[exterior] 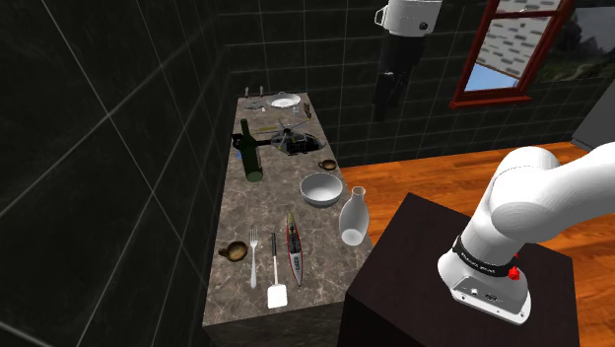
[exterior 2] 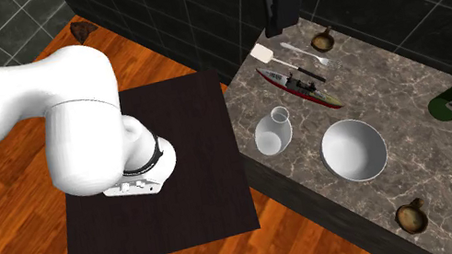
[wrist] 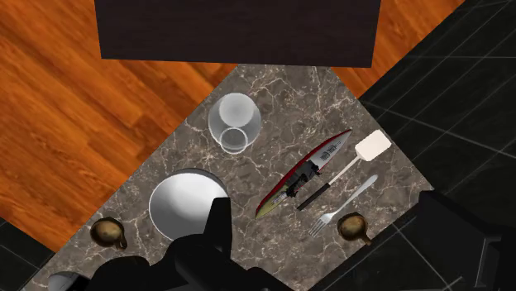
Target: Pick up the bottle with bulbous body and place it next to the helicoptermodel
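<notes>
**Tabletop** point(exterior: 266, 207): marbled stone, long and narrow, lying far beneath the fingers point(wrist: 219, 227).

**Helicopter model** point(exterior: 294, 143): dark, at the end away from the stand point(exterior: 434, 256), just beside a green wine bottle point(exterior: 251, 153).

**Bowl** point(wrist: 178, 202): white, empty, below and just outside one finger, between bottle and helicopter model.

**Bottle** point(wrist: 234, 124): pale, bulbous, narrow-necked. Upright near the tabletop edge by the stand, long axis vertical, mouth turned up toward the fingers. Well below them and outside their gap, off past the bowl on the stand side.

**Fingers**: black, spread apart, holding nothing, high over everything. Probably called for next: a shift toward the stand side, then a straight descent onto the neck.
</notes>
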Controlling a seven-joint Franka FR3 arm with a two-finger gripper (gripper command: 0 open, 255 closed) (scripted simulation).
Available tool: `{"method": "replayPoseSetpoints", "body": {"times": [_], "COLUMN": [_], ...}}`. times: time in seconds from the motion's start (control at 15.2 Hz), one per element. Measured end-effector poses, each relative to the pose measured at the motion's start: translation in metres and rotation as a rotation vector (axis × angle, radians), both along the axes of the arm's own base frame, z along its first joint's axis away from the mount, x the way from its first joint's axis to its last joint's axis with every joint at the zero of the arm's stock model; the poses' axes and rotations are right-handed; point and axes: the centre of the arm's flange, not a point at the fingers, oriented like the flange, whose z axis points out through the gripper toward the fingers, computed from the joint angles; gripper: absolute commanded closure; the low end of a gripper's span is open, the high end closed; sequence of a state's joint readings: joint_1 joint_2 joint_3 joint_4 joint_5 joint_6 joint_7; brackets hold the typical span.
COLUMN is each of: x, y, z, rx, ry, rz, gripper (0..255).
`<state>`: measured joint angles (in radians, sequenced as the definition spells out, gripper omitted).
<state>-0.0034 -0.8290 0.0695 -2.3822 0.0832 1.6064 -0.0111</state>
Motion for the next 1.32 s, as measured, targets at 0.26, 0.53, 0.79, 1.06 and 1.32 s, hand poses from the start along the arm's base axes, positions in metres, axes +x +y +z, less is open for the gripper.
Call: {"method": "replayPoseSetpoints", "body": {"times": [0.26,0.53,0.79,1.06,1.32], "x": [0.003,0.01,0.018,0.025,0.033], "y": [-0.003,-0.012,-0.019,-0.024,-0.037], "z": [-0.028,-0.079,-0.127,-0.18,-0.23], "rx": [-0.002,-0.006,-0.01,-0.015,-0.019], "ry": [-0.006,-0.015,-0.028,-0.039,-0.051], "rz": [-0.007,-0.02,-0.034,-0.047,-0.061], "gripper": [0,0,0,0,0]}}
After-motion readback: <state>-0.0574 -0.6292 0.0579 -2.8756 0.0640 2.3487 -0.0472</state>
